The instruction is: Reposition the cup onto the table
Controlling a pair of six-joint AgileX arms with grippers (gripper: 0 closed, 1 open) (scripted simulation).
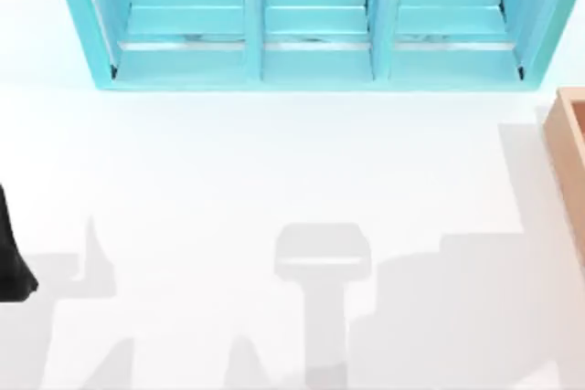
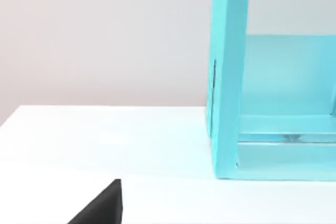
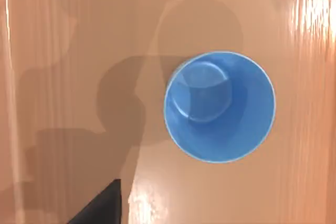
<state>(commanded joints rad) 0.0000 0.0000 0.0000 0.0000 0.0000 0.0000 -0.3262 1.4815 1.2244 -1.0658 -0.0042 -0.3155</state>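
The blue cup (image 3: 219,106) stands upright on the tan wooden floor of the box (image 3: 63,51), seen straight from above in the right wrist view, its open mouth facing the camera. A black corner of my right gripper (image 3: 102,205) shows at that picture's edge, below the cup and apart from it. The white table (image 1: 274,180) spreads across the top view. My left arm (image 1: 11,258) sits parked at the table's left edge.
A turquoise shelf unit (image 1: 311,20) with three bays stands along the back of the table, and its side wall (image 2: 228,77) shows in the left wrist view. The tan wooden box (image 1: 569,157) sits at the right edge. Arm shadows fall across the front.
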